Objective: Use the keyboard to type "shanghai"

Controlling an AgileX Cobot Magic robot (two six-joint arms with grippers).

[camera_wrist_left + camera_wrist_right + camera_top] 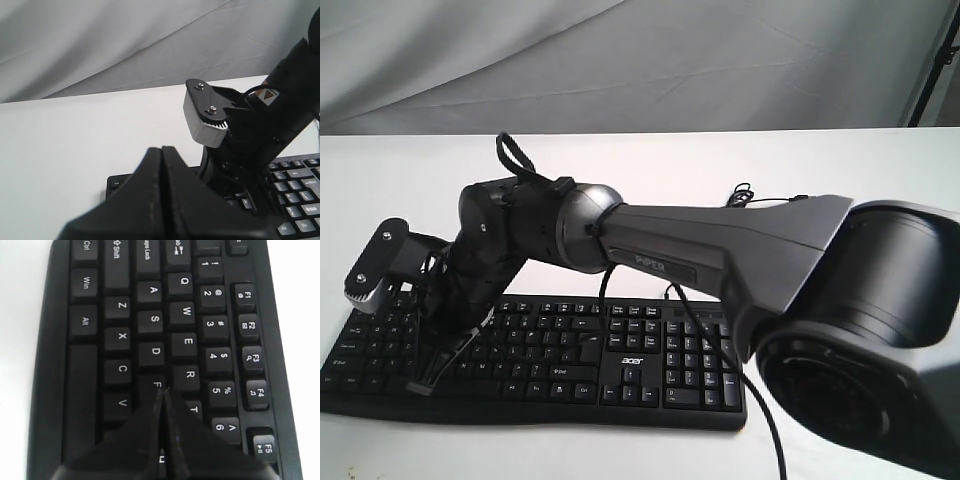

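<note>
The black keyboard (640, 365) with its white "acer" logo lies on the white table (820, 160). My right arm reaches across it to the left half. Its gripper (421, 386) is shut and empty, pointing down. In the right wrist view the gripper tip (162, 390) sits at the edge of the F key (152, 385) and covers the key beside it; contact with the keyboard (150, 320) cannot be judged. My left gripper (161, 148) is shut and empty, raised well above the table, short of the keyboard. It is not visible in the exterior view.
The right arm's grey wrist camera mount (375, 265) (205, 117) hangs over the keyboard's left end. A thin black cable (745, 195) curls behind the keyboard. The right arm's bulky base (860, 340) fills the near right. A grey cloth backdrop (620, 60) closes the far side.
</note>
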